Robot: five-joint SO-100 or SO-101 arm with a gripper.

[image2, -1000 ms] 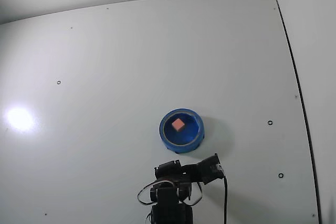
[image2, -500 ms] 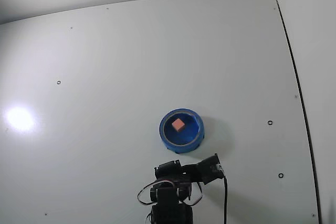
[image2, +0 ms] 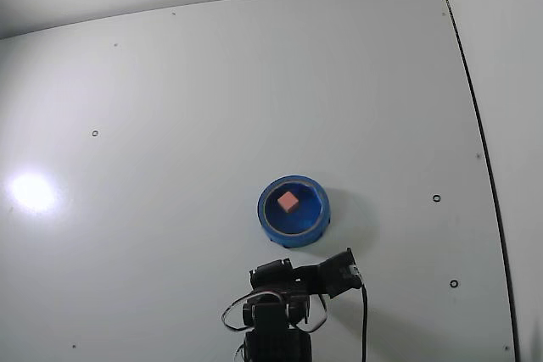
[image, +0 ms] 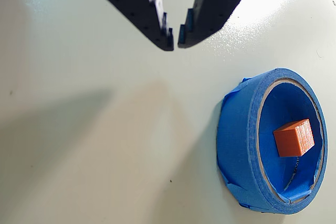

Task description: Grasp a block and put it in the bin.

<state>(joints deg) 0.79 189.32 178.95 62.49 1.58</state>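
One block (image: pixel 293 138) inside the bin (image: pixel 239 145) (pincer (image: pixel 175 39) empty, apart)

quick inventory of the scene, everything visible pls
block: 1, orange-pink cube, inside the bin, resting on its floor.
bin: 1, bright blue, round and low, on the table just ahead of the arm in the fixed view.
table: 1, white, a few small dark holes dotted across it.
arm: 1, black, folded at the bottom edge of the fixed view, cable trailing down.
gripper: 1, black, at the top of the wrist view, fingers nearly closed on nothing, clear of the bin.
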